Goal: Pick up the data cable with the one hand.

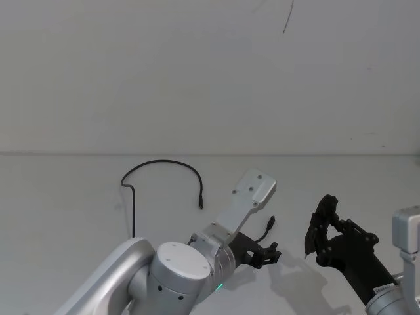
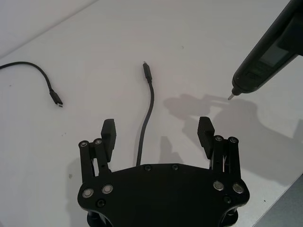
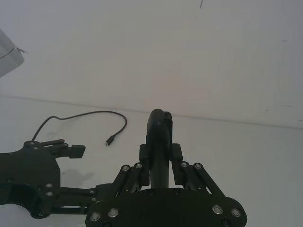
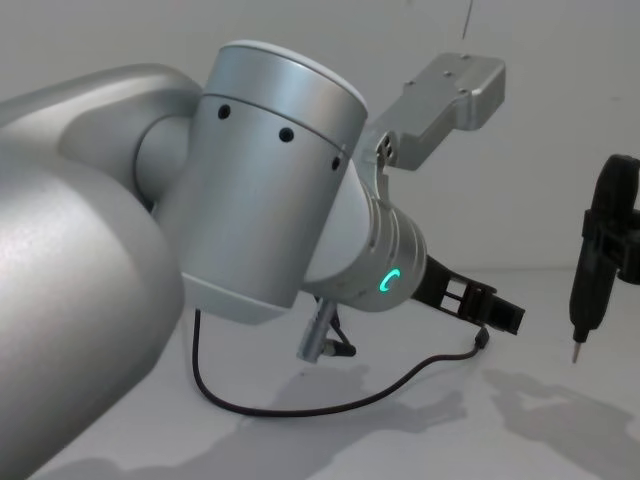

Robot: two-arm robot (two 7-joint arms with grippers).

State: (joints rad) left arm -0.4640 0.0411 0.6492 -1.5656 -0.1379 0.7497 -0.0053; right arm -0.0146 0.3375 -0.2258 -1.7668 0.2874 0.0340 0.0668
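The data cable (image 2: 150, 97) and the left gripper (image 2: 157, 126) are plain black. Behind that gripper, the arm (image 1: 177, 269) is silver with a green ring light (image 4: 386, 282). The table (image 2: 94, 56) beneath is white. The right gripper (image 3: 161, 153) and its pen-shaped tool (image 2: 265, 52) are black.

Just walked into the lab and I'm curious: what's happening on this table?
The left gripper hangs low over the white table, fingers open on either side of the black data cable near one plug; nothing is gripped yet. The right gripper, off to the right, holds a dark pointed tool, tip down above the table.
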